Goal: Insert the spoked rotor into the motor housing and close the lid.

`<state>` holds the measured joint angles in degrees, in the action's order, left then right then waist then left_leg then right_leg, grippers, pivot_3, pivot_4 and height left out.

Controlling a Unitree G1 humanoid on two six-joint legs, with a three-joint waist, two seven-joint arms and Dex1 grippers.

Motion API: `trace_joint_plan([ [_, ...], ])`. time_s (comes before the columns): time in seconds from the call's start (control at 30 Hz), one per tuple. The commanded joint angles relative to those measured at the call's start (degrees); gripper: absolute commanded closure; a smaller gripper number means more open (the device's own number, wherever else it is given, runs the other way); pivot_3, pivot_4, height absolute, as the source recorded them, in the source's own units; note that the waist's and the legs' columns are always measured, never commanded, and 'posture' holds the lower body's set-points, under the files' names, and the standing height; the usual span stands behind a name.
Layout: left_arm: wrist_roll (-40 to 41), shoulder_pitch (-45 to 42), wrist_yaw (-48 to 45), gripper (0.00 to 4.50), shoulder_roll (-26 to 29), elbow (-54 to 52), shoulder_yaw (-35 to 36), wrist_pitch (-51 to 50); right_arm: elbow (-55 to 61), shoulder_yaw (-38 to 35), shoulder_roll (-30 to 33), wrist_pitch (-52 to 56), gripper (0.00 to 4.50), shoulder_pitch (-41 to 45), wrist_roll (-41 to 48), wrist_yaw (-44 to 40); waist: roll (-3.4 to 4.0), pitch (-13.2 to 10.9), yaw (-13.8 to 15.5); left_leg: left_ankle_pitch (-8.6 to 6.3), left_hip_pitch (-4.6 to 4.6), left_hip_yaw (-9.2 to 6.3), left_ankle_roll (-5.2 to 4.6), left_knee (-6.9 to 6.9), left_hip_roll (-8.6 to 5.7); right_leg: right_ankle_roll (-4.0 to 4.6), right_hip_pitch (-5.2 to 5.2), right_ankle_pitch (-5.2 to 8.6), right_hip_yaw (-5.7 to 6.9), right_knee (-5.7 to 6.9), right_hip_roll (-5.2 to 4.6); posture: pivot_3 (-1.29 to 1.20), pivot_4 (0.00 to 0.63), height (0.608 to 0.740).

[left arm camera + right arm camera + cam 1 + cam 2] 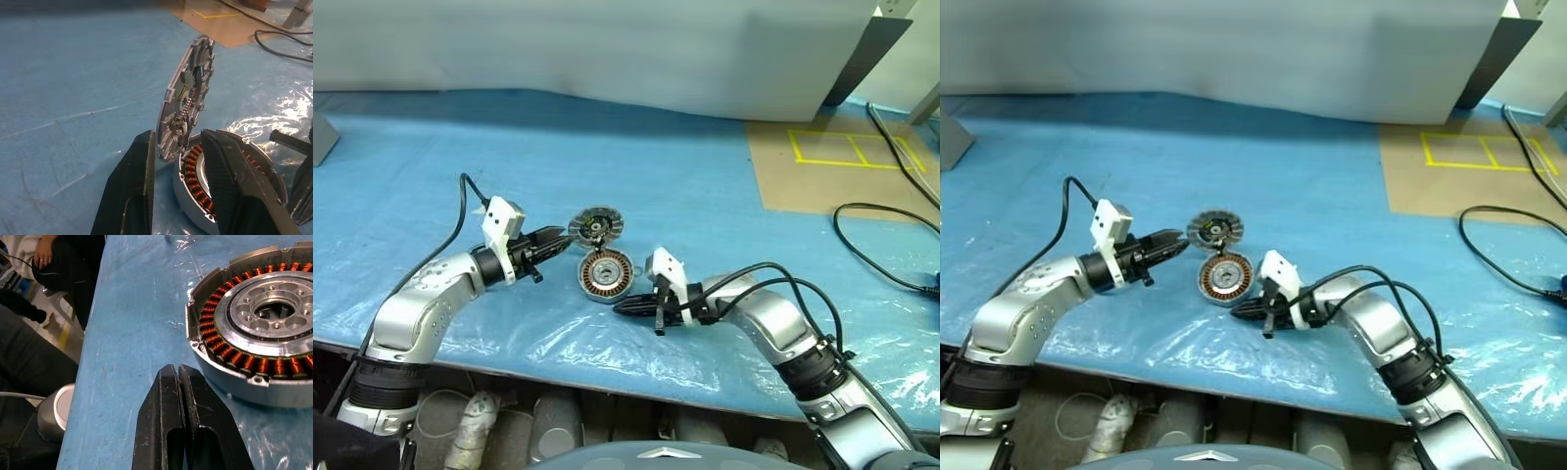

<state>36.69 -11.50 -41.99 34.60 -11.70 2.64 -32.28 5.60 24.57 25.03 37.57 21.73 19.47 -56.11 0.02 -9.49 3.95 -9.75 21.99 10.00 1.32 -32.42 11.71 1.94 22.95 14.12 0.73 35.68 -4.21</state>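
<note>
Item: lid (186,98), on edge just beyond my left gripper (558,241), jaws part open and empty, disc near-upright, just behind and above the motor housing (606,274) on the desk (724,196). Right gripper (628,307), jaws clenched empty, sits just beside the housing's near rim. I see no spoked rotor.

the left gripper (570,242) is part open and empty, just short of the lid (595,225) on edge, tilted up off the blue table cover (636,176). the motor housing (606,274) lies flat just below the lid, between both claws. the right gripper (619,307), fingers together, rests just beside the housing's near edge.
</note>
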Motion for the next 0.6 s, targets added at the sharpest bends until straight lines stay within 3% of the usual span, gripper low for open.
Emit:
trace_joint_plan([
  [0.03,1.7,1.0,-1.8,2.98,0.5,-3.7,1.3,-1.1,-3.0,1.0,-1.7,-2.3,4.39,1.6,-1.7,-0.3,0.00,0.0,0.0,0.00,0.02,0.00,0.00,0.00,0.00,0.00,0.01,0.00,0.00,0.00,0.00,0.00,0.150,0.740],
  [0.6,2.7,-0.5,-2.3,2.98,-0.2,-7.5,0.2,-6.3,-7.4,-3.0,-10.3,-3.5,4.39,2.9,-5.3,8.7,0.00,0.0,0.0,0.00,0.03,0.02,0.00,0.04,0.01,0.02,0.05,-0.01,0.00,0.00,0.01,0.00,0.150,0.740],
])
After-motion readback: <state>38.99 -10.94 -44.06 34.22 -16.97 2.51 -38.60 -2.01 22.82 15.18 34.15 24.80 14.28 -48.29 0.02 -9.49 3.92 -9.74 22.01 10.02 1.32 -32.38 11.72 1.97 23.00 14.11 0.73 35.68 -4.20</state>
